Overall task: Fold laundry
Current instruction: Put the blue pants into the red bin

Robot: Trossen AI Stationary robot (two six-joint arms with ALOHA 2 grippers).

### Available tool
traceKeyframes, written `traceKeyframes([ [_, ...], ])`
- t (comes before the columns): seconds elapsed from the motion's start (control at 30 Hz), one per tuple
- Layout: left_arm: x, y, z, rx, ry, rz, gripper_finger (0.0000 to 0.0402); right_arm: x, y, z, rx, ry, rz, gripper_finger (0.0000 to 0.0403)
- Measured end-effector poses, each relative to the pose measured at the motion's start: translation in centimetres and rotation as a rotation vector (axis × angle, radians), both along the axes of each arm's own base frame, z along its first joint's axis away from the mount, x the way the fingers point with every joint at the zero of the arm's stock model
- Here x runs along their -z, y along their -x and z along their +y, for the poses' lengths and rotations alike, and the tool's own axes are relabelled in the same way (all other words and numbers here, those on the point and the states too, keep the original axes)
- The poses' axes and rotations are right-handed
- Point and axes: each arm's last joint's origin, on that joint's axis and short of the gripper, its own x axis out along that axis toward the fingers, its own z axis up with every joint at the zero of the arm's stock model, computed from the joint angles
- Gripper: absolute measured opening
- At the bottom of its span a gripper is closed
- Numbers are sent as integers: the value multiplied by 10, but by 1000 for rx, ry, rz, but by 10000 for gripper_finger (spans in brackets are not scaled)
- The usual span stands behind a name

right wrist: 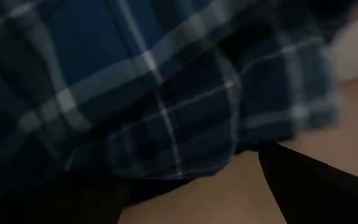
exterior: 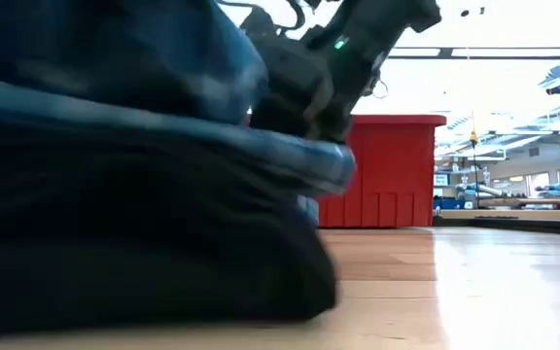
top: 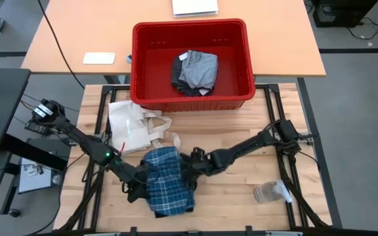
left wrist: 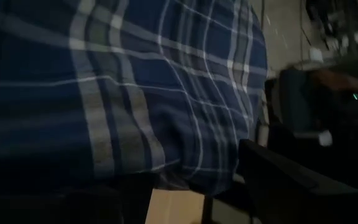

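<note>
The blue-and-white plaid shirt [top: 168,182] lies as a folded bundle on the wooden table, near the front edge. My left gripper [top: 136,188] is raised at the bundle's left edge. My right gripper [top: 190,168] is low at its far right edge. In the right wrist view the fingers stand apart, with bare table between them and plaid cloth [left wrist: 135,93] [right wrist: 142,93] over their ends. The dark grey garment [top: 194,71], lighter grey on its inner side, lies folded in the red bin [top: 143,65]. My left gripper comes level from the table's left at the shirt's left edge [left wrist: 185,177], which touches its fingers [left wrist: 291,180]. Whether they hold the cloth, I cannot tell. My right gripper comes low from the table's right at the shirt's edge [right wrist: 185,165], which lies over the ends of its spread fingers [right wrist: 316,186]. Whether they touch the cloth, I cannot tell.
A cream tote bag [top: 131,128] with long straps lies on the table just beyond the shirt, left of centre. A clear plastic item [top: 271,192] lies at the front right. The red bin stands at the table's far edge. Bare wood shows between the shirt and the plastic item.
</note>
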Motion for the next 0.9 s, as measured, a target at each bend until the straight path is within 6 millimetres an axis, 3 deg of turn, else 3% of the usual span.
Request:
traceKeyframes([
  [0.3,0,0,0,-76,-16,-18,233,0,-12,-68,24,63,29,348],
  [0.47,0,0,-1,-66,-8,-12,233,-34,4,-84,31,17,109,348],
  [0.7,0,1,-2,-6,-2,-2,233,-91,34,-75,130,-128,147,348],
  [0.9,6,6,0,33,-45,63,233,-116,36,-35,145,-332,-25,348],
])
